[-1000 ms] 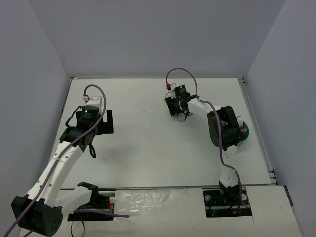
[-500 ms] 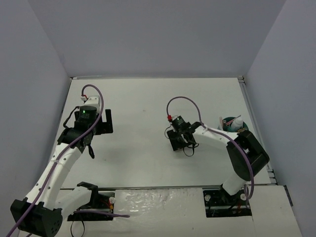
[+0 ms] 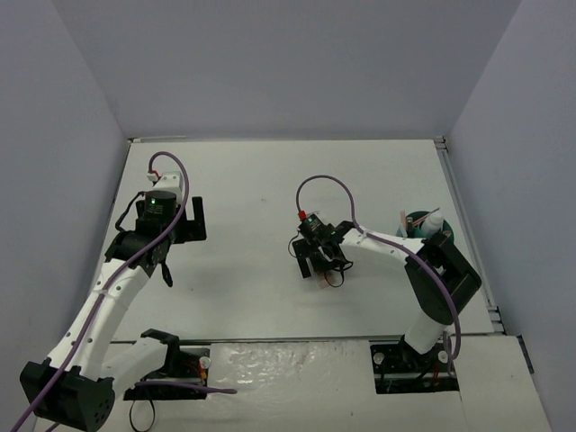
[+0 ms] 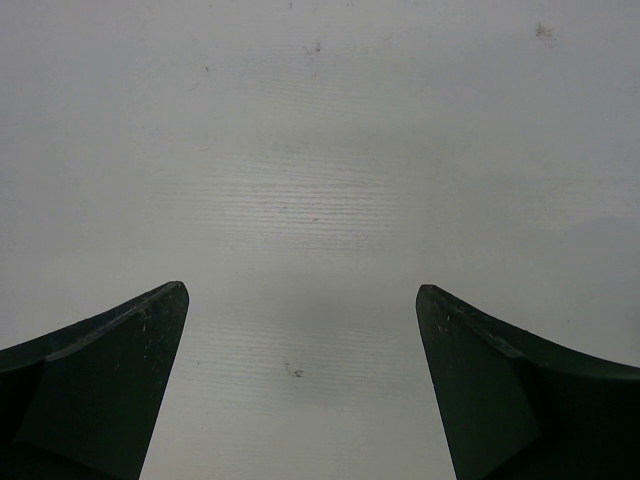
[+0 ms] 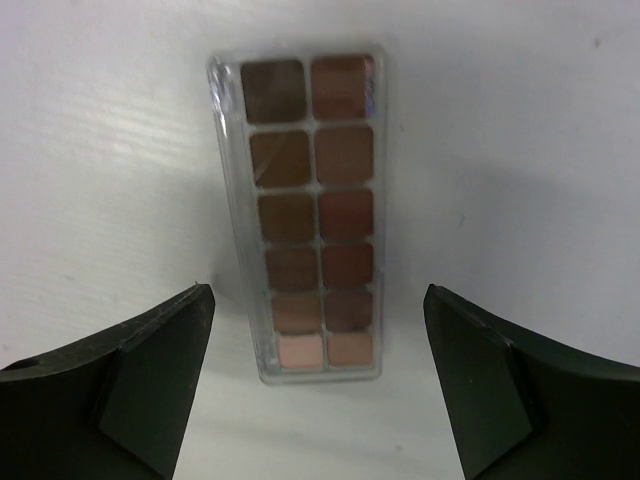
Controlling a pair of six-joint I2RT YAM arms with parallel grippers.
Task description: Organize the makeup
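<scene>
A flat clear palette [image 5: 310, 215] with two rows of brown and pink pans lies on the white table. It sits lengthwise between the open fingers of my right gripper [image 5: 318, 290], which hovers just above its near end without touching it. In the top view only a pinkish edge of the palette [image 3: 322, 281] shows under the right gripper [image 3: 319, 264]. My left gripper [image 3: 193, 220] is open and empty over bare table at the left, and the left wrist view shows the left gripper [image 4: 302, 287] with nothing between its fingers. A whitish bottle [image 3: 431, 220] and a pink stick [image 3: 401, 217] stand in the tub.
The round teal tub [image 3: 417, 222] stands at the right edge of the table, partly hidden behind my right arm [image 3: 441, 279]. Grey walls close the table on three sides. The table's rim runs along the front and sides.
</scene>
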